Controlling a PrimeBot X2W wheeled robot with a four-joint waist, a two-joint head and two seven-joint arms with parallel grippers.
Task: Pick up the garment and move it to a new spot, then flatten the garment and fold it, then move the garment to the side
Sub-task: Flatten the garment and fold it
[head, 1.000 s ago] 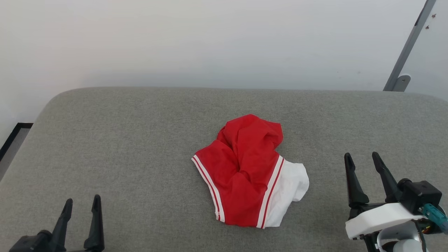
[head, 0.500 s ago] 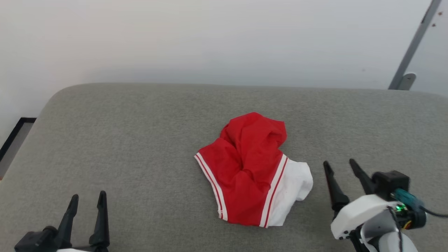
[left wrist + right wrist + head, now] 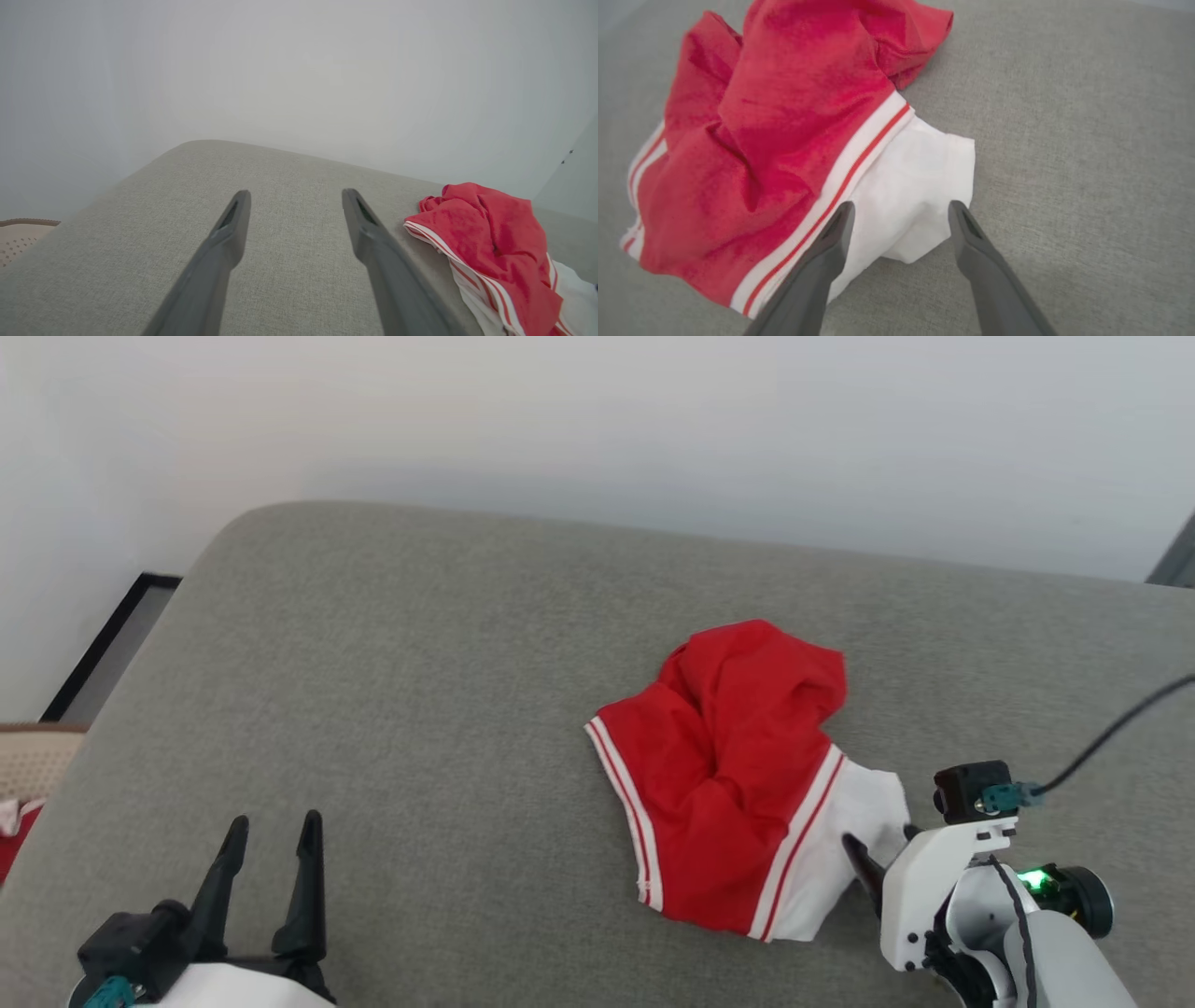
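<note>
The garment (image 3: 738,775) lies crumpled on the grey cushioned surface (image 3: 420,709): a red body, red-white striped trim and a white sleeve (image 3: 840,840) at its near right. My right gripper (image 3: 882,845) is open and tilted down over that sleeve. In the right wrist view, the garment (image 3: 784,116) spreads to the upper left and the white sleeve (image 3: 910,186) lies between and just beyond the spread fingers of the right gripper (image 3: 901,205). My left gripper (image 3: 275,821) stands open at the near left, well clear of the cloth. The left wrist view has the left gripper (image 3: 295,193) over bare cushion, with the garment (image 3: 486,233) to its right.
A beige wicker basket (image 3: 28,761) with a bit of red cloth (image 3: 11,845) shows past the cushion's left edge. A pale wall (image 3: 597,420) runs behind the far edge. A black cable (image 3: 1111,737) trails from my right wrist.
The head camera has turned, shifting the whole picture rightward. My right gripper has moved left and tipped down onto the white sleeve's edge. The left gripper holds its place, still open.
</note>
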